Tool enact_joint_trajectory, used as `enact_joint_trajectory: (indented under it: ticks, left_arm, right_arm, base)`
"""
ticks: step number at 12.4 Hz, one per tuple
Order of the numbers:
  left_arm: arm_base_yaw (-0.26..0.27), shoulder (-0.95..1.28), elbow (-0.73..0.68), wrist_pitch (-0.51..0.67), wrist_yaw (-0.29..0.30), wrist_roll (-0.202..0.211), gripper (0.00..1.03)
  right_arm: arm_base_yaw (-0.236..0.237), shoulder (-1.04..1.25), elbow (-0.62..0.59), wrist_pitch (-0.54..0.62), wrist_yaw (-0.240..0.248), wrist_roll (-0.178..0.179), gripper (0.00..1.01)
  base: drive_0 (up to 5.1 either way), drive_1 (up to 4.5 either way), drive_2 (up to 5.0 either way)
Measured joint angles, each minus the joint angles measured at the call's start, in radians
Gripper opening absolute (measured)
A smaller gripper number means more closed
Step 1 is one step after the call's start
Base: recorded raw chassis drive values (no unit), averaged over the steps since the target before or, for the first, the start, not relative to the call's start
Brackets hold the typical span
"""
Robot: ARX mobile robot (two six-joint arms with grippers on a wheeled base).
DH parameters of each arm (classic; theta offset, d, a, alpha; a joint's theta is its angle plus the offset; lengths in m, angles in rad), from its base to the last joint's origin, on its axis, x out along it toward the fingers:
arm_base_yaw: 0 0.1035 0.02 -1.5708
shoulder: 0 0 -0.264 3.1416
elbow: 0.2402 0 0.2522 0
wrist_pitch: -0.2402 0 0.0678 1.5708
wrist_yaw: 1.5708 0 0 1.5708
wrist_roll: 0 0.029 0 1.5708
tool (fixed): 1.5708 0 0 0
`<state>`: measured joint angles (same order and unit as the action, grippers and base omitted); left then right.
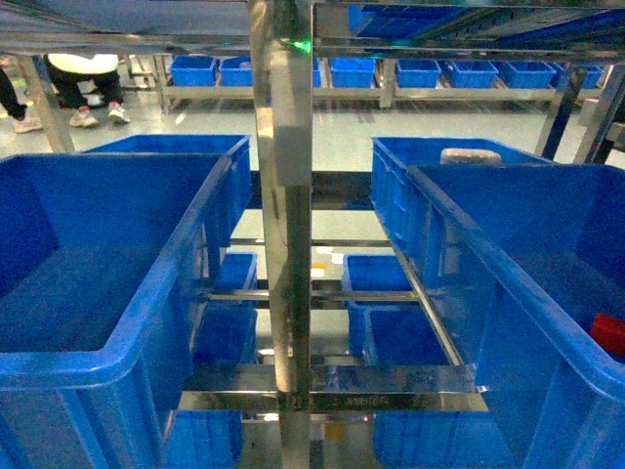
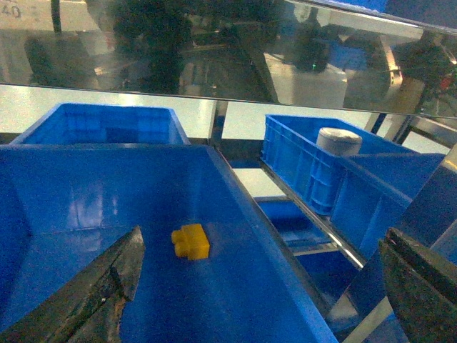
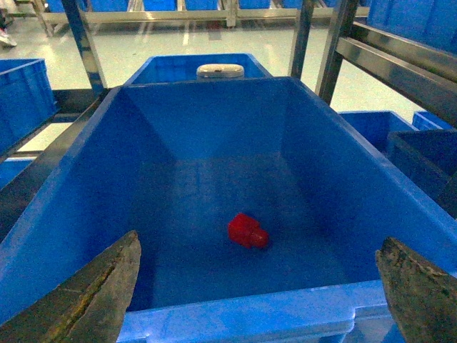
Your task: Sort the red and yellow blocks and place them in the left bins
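1. Left gripper (image 2: 264, 286): its two dark, worn fingers (image 2: 107, 286) fill the lower corners of the left wrist view, spread wide apart, with nothing held between them.
2. Right gripper (image 3: 257, 289): its fingers (image 3: 93, 293) likewise stand wide apart at the lower corners of the right wrist view and grip nothing.
3. Yellow block (image 2: 191, 241): lies on the floor of the near left bin (image 2: 107, 200), studs visible, between the left fingers in the view and clear of both.
4. Red block (image 3: 248, 231): rests on the floor of the right-hand blue crate (image 3: 214, 121), roughly mid-floor, away from the walls. In the head view only a red corner (image 1: 607, 334) shows at the right edge.
5. Rack: a steel upright post (image 1: 283, 244) divides the head view; the left bin (image 1: 107, 352) sits left of it, the crate (image 1: 508, 293) right.
6. A second blue bin (image 2: 100, 123) stands behind the left bin.
7. A pale cylindrical object (image 3: 220, 71) sits in the crate behind the right one; what it is cannot be told.
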<state>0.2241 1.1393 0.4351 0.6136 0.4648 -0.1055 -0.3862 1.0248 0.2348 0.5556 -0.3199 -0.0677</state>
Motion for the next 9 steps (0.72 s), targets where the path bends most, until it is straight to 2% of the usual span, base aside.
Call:
enact_joint_trajectory:
  ticks: [1, 2, 3, 4, 8, 9]
  left_arm:
    - [0.000, -0.002, 0.000, 0.008, 0.000, 0.000, 0.98]
    - [-0.026, -0.005, -0.024, 0.086, -0.093, 0.021, 0.92]
    - [-0.062, -0.061, -0.093, 0.128, -0.244, 0.061, 0.77]
    - [-0.077, -0.091, -0.132, 0.128, -0.296, 0.071, 0.68]
    - [-0.095, -0.136, -0.182, 0.126, -0.331, 0.086, 0.54]
    - [-0.103, -0.166, -0.209, 0.121, -0.351, 0.087, 0.43]
  right_arm:
    - [0.000, 0.000, 0.000, 0.000, 0.000, 0.000, 0.98]
    - [0.017, 0.035, -0.057, 0.237, -0.022, 0.031, 0.86]
    - [0.069, -0.013, -0.127, 0.312, -0.003, 0.045, 0.71]
    - [0.100, -0.021, -0.159, 0.384, 0.016, 0.047, 0.62]
    - [0.134, -0.073, -0.184, 0.325, 0.063, 0.051, 0.47]
    - [0.159, -0.125, -0.201, 0.276, 0.092, 0.053, 0.36]
  base:
    - [0.0, 0.00, 0.0]
    - [0.0, 0.00, 0.0]
    - [0.0, 0.00, 0.0]
    - [0.0, 0.00, 0.0]
    - [0.0, 0.00, 0.0]
    - [0.0, 0.00, 0.0]
